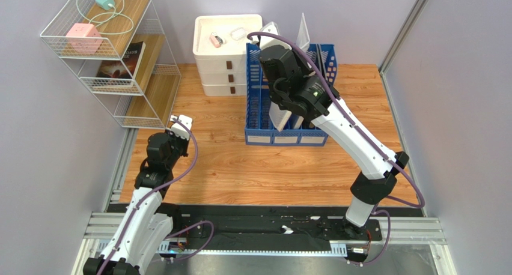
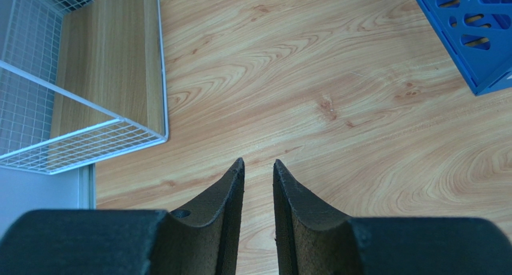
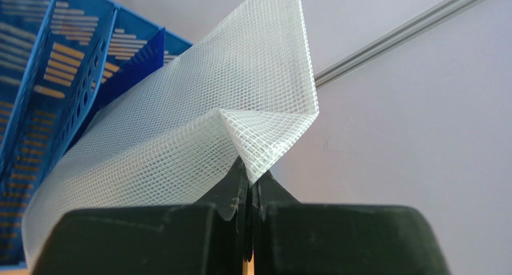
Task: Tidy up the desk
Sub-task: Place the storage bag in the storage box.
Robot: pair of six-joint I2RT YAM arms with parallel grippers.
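**Right arm pinching mesh pouch at file rack; left arm idle over desk**

Right gripper (image 3: 250, 174) is clenching a folded corner of a white mesh pouch (image 3: 198, 119); its jaws are pressing together on the fabric with no gap showing; the pouch is bowing up and leftward from the grip toward the blue file rack (image 1: 258, 116). In the top view the right arm is reaching over that rack, and a pale flat item is standing in one of its slots under the wrist; I cannot tell which compartment.

Left gripper (image 2: 258, 167) is hanging over bare wood with its jaws slightly parted and nothing between them; it is sitting just beside the lower corner of the white wire shelf (image 2: 36, 125).

The desk (image 1: 240, 167) is lying across the middle of the workspace, carrying the rack at its far centre, a white drawer unit (image 1: 225, 53) just left of the rack, and the wire shelf at its far left; a pink cube (image 1: 83, 38), a teal plug with cable (image 1: 106, 2) and a book (image 1: 123, 62) are resting on the shelf boards.
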